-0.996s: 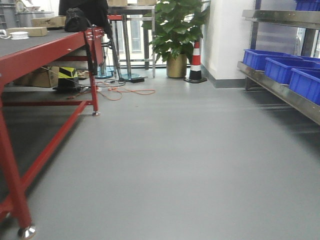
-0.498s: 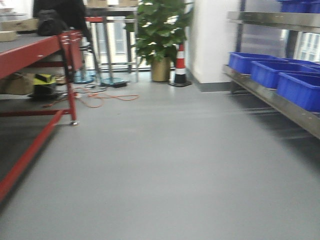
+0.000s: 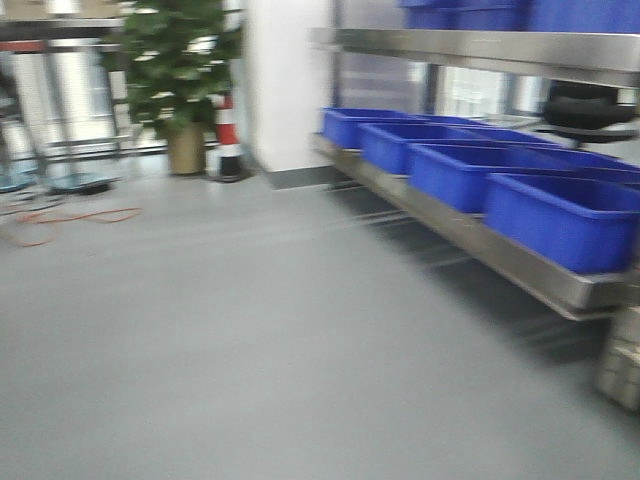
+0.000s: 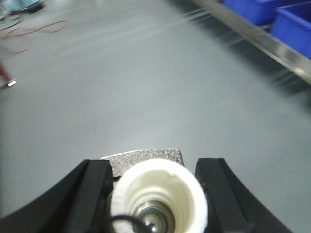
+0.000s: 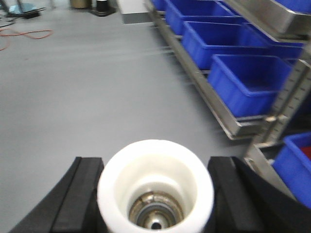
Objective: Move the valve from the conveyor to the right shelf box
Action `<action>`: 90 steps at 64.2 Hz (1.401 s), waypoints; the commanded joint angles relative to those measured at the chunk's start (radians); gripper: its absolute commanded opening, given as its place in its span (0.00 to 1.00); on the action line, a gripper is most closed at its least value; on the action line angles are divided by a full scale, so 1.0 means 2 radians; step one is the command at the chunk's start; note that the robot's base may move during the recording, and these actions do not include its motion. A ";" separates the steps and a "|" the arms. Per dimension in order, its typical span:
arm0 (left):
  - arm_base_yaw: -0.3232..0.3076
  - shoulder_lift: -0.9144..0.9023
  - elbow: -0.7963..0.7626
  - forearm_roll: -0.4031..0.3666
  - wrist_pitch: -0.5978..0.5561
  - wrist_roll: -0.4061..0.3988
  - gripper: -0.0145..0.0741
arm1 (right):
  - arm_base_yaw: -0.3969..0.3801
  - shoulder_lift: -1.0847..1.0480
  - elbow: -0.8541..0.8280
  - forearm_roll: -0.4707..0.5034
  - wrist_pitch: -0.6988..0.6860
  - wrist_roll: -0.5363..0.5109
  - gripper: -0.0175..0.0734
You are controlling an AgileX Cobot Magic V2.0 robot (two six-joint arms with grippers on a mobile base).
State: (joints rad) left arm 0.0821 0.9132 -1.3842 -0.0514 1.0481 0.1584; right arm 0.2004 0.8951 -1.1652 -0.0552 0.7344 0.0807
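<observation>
A valve (image 4: pixel 160 194) with a white cup-shaped end and a grey metal block behind it sits between the black fingers of my left gripper (image 4: pixel 154 167), which is shut on it. My right gripper (image 5: pixel 155 162) is shut on a second valve (image 5: pixel 155 187), seen end-on as a white cup with a metal core. Both hang above the bare grey floor. The right shelf (image 3: pixel 500 255) carries a row of blue boxes (image 3: pixel 560 215), also in the right wrist view (image 5: pixel 243 80). Of the conveyor only a blurred red leg (image 4: pixel 4 73) shows at the left wrist view's left edge.
A potted plant (image 3: pixel 180 70) and a red-and-white cone (image 3: pixel 228 140) stand at the far wall. An orange cable (image 3: pixel 70 218) lies on the floor at left. A higher shelf (image 3: pixel 480 45) holds more blue boxes. A lower blue box (image 5: pixel 296 162) sits by the shelf post.
The front view has swung to the right: the red conveyor frame has slid out of the left side, and the shelf with blue boxes now fills the right half, closer.
</observation>
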 commanded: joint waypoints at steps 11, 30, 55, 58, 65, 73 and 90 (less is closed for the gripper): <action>-0.001 -0.004 -0.004 -0.004 -0.025 -0.003 0.04 | 0.001 -0.005 -0.006 -0.007 -0.035 0.000 0.01; -0.001 -0.004 -0.004 -0.004 -0.025 -0.003 0.04 | 0.001 -0.005 -0.006 -0.007 -0.035 0.000 0.01; -0.001 -0.004 -0.004 -0.004 -0.025 -0.003 0.04 | 0.001 -0.005 -0.006 -0.007 -0.035 0.000 0.01; -0.001 -0.004 -0.004 -0.004 -0.025 -0.003 0.04 | 0.001 -0.005 -0.006 -0.007 -0.035 0.000 0.01; -0.001 -0.004 -0.004 -0.004 -0.025 -0.003 0.04 | 0.001 -0.005 -0.006 -0.007 -0.035 0.000 0.01; -0.001 -0.004 -0.004 -0.004 -0.025 -0.003 0.04 | 0.001 -0.005 -0.006 -0.007 -0.035 0.000 0.01; -0.001 -0.004 -0.004 -0.004 -0.025 -0.003 0.04 | 0.001 -0.005 -0.006 -0.007 -0.035 0.000 0.01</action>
State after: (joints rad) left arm 0.0821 0.9132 -1.3842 -0.0514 1.0481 0.1584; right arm 0.2004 0.8951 -1.1652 -0.0573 0.7344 0.0807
